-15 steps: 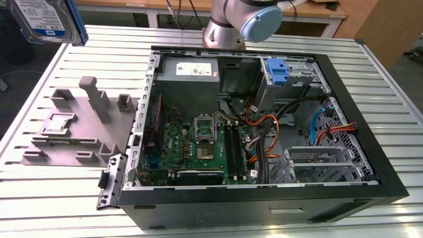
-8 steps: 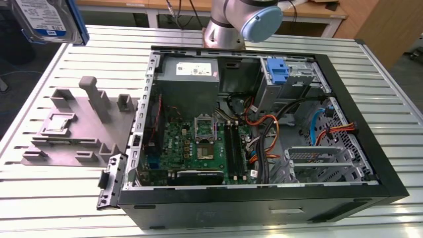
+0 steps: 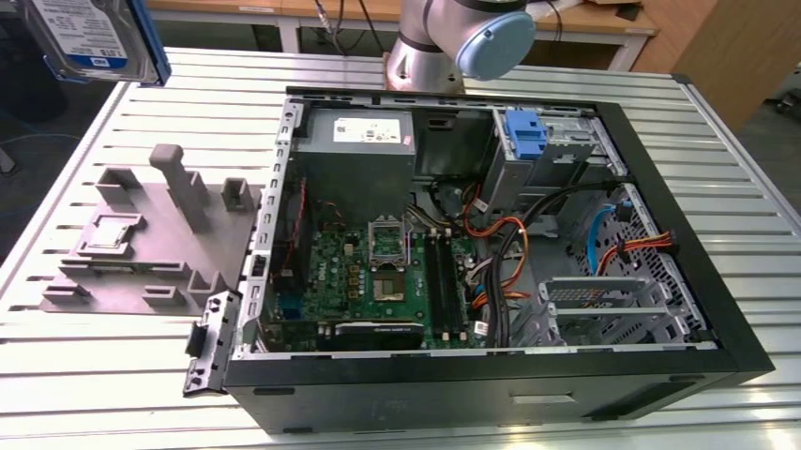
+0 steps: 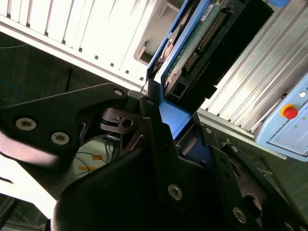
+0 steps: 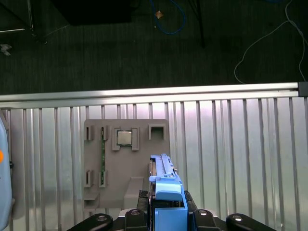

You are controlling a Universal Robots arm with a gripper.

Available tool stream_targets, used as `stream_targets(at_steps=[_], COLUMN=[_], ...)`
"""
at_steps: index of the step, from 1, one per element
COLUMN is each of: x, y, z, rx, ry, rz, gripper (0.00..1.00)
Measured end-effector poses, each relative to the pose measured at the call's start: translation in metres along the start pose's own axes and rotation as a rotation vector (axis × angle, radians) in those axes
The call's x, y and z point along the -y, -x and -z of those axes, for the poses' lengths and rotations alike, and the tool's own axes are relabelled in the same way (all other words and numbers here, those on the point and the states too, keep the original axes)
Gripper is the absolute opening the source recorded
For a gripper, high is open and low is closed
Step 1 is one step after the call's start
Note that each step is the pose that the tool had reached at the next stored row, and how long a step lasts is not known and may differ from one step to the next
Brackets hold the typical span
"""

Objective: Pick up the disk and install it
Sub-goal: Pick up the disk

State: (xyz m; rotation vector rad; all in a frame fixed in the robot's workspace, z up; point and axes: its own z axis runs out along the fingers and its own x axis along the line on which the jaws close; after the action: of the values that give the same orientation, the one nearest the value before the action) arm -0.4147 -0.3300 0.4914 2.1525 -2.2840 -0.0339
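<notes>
The gripper (image 5: 168, 214) had its fingers (image 5: 195, 214) closed on the blue bracket of the disk (image 5: 163, 178), pinching it from both sides. In the first wrist view the disk appeared edge-on, with its lower end cut off by the picture's edge. In the second wrist view the gripper's (image 4: 178, 139) own dark body hid most of the contact, leaving the disk's (image 4: 192, 43) circuit-board side and connector running away from the camera. In the exterior view the disk (image 3: 94, 37) hung raised off the slatted table (image 3: 100, 375) at the exterior view's left, label side outward, its top cropped. It was well apart from the open computer case (image 3: 501, 384). A grey holder (image 3: 150, 234) with slots lay on the table beside the case, and below the disk in the first wrist view, a small chip (image 5: 125, 138) seated in it. A bare blue clip (image 3: 526, 136) stood in the case's drive bay, whose depth was hard to make out.
</notes>
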Motion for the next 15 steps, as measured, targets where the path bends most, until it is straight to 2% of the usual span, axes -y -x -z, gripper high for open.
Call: stream_targets(at_steps=[7,9,15], x=[0.0016,0.0058,0.008], y=[0.0001,0.0003,0.0005], z=[0.0,0.0001,0.0001], rx=[0.0,0.0,0.0], ry=[0.0,0.0,0.0], rz=[0.0,0.0,0.0], gripper=[0.36,0.36,0.36])
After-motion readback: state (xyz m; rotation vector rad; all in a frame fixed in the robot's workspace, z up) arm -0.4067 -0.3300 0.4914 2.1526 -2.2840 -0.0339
